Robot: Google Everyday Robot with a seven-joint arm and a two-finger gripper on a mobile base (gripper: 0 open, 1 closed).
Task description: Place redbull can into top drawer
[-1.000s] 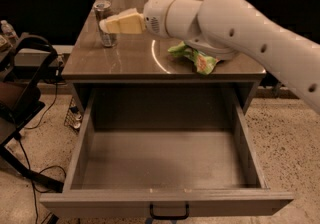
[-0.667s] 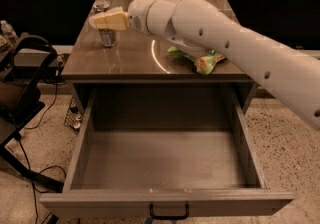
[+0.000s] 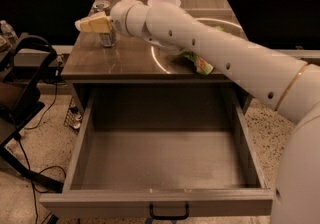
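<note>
Redbull can (image 3: 107, 38) stands upright at the left rear of the countertop (image 3: 115, 63), behind the open top drawer (image 3: 150, 199). The gripper (image 3: 93, 22) sits at the can's upper part and overlaps it in view. It is not gripping; whether it is open or closed cannot be told. Judged stage: grasp. Recommend centring on the can body, closing squarely, then lifting straight up, clear of the green snack bag (image 3: 200, 63), before carrying it forward over the drawer.

Arm (image 3: 215, 48) stretched over counter (image 3: 100, 64), hand (image 3: 91, 23) by left edge near back-left corner, overlapping can (image 3: 107, 39); contact unclear. Drawer (image 3: 160, 200) open below front edge. Bowl (image 3: 164, 1) at back edge.
</note>
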